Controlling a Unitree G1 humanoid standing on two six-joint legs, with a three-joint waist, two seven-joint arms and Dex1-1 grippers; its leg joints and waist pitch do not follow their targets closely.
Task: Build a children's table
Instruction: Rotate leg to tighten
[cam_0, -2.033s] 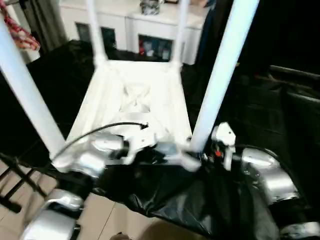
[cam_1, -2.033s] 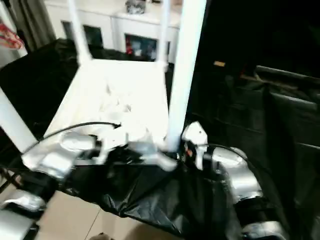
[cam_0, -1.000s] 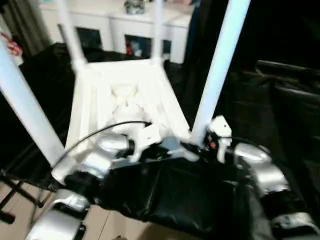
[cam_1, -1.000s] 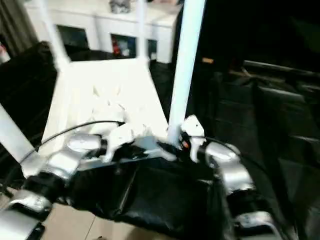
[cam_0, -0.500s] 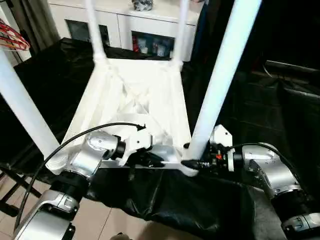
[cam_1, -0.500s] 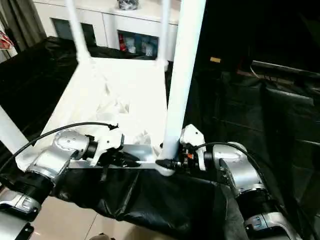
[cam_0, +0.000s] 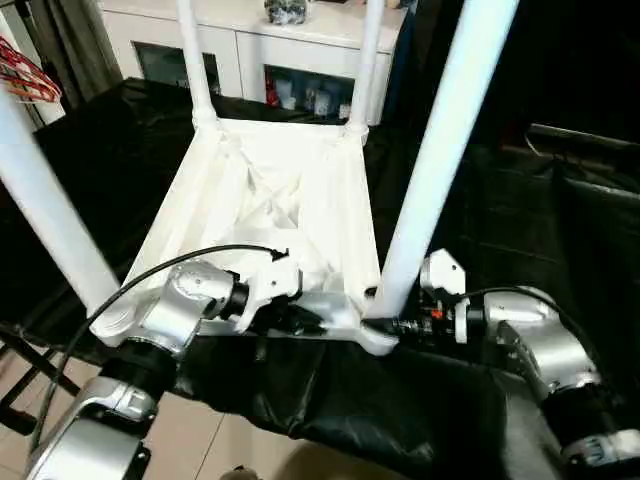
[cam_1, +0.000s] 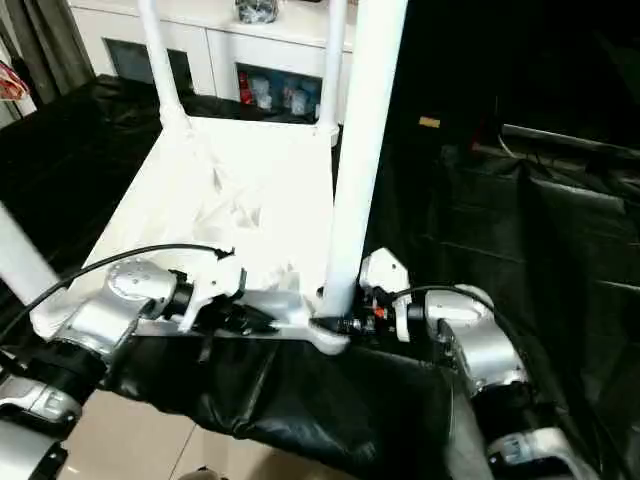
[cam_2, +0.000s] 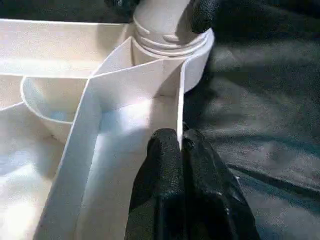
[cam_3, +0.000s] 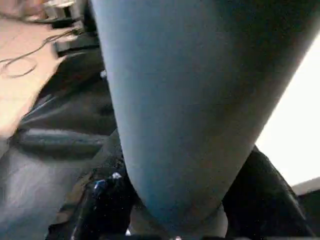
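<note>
You see white children's table (cam_0: 270, 205) upside down on black-covered bench (cam_0: 520, 220), ribbed underside up, four legs (cam_0: 440, 150) standing upright in corner sockets.

1. This looks like a room in a home, or a mock-up of 1.
2. A white cabinet (cam_0: 290, 50) with glass doors stands at the back, small items on its shelves.
3. A curtain (cam_0: 70, 50) hangs at the left.
4. Black sheeting (cam_0: 520, 200) covers the work surface above a tiled floor (cam_0: 200, 440).
</note>
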